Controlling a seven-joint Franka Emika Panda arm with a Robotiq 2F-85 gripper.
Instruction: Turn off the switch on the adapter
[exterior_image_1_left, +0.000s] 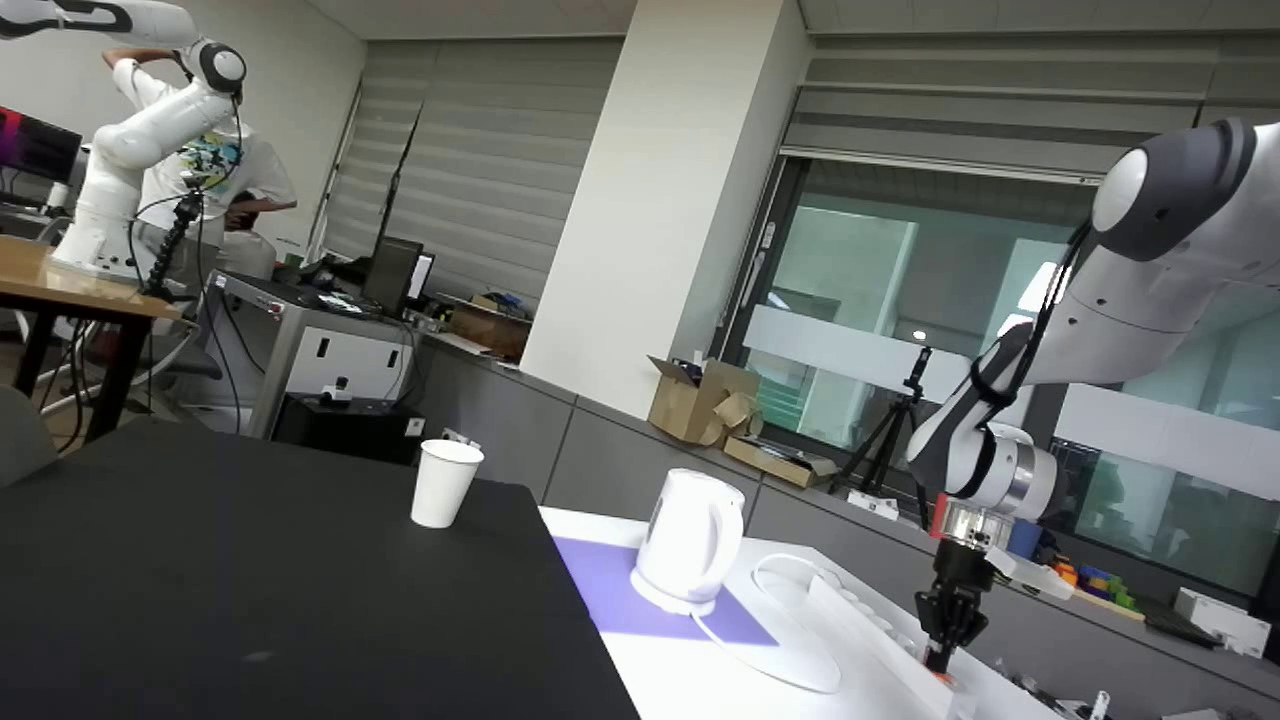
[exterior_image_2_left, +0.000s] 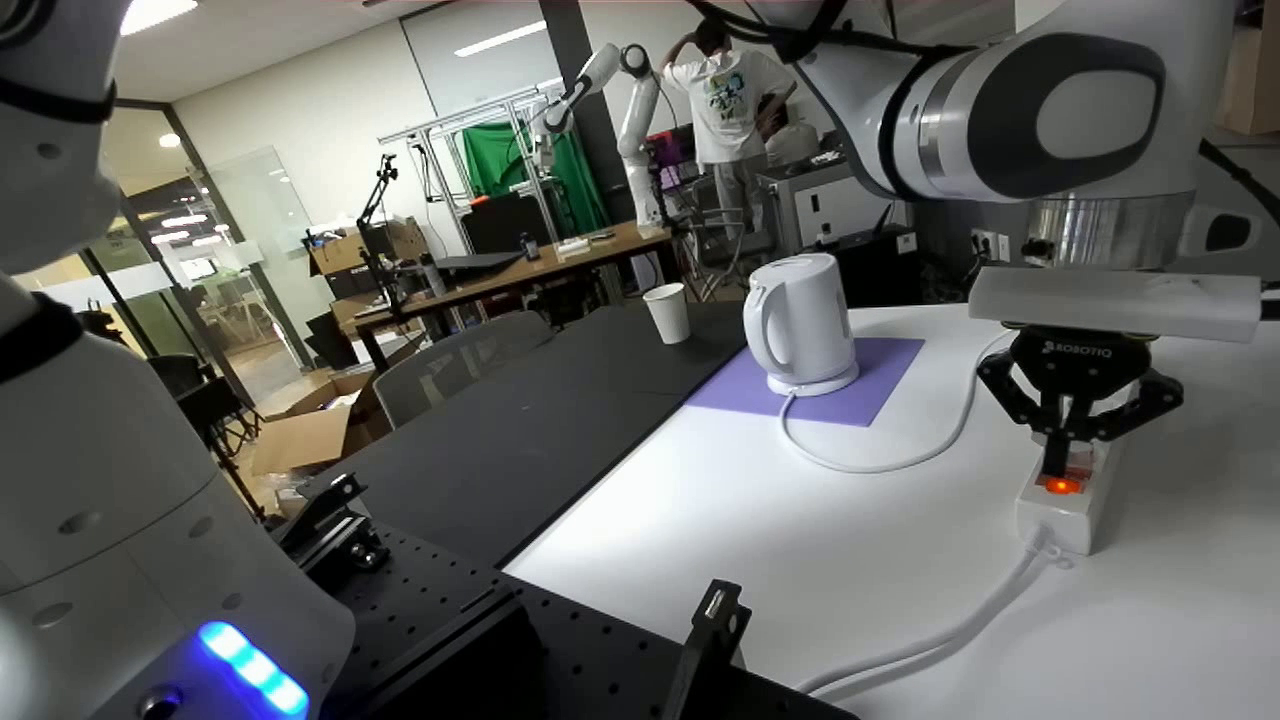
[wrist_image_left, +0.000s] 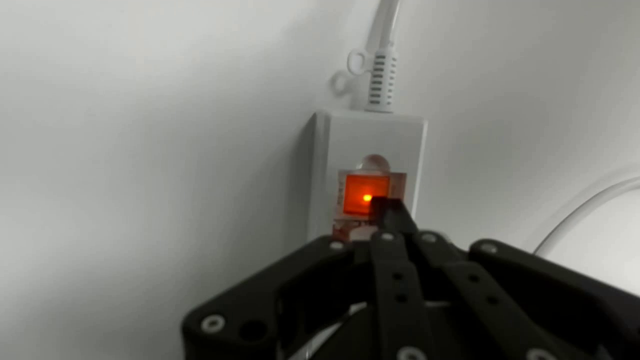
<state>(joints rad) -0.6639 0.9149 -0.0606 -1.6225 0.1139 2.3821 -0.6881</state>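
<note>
The adapter is a long, low white block on the white table; it shows in both exterior views (exterior_image_1_left: 868, 632) (exterior_image_2_left: 1068, 530) and in the wrist view (wrist_image_left: 372, 132). Its switch glows orange at the cord end, in the wrist view (wrist_image_left: 356, 192) and in an exterior view (exterior_image_2_left: 1062, 487). My gripper (wrist_image_left: 392, 206) points down with its fingers together and nothing between them. Its fingertips cover the lower right corner of the switch in the wrist view. In an exterior view the gripper (exterior_image_2_left: 1056, 462) stands right at the switch; I cannot tell whether it touches or presses it.
A white jug (exterior_image_1_left: 683, 540) stands on a purple mat (exterior_image_1_left: 745, 620) beside the adapter, its cord looping across the white table (exterior_image_2_left: 640, 530). A white paper cup (exterior_image_2_left: 668, 313) stands on the black table (exterior_image_2_left: 560, 410). The adapter's own cord (exterior_image_2_left: 930, 645) runs toward the robot base.
</note>
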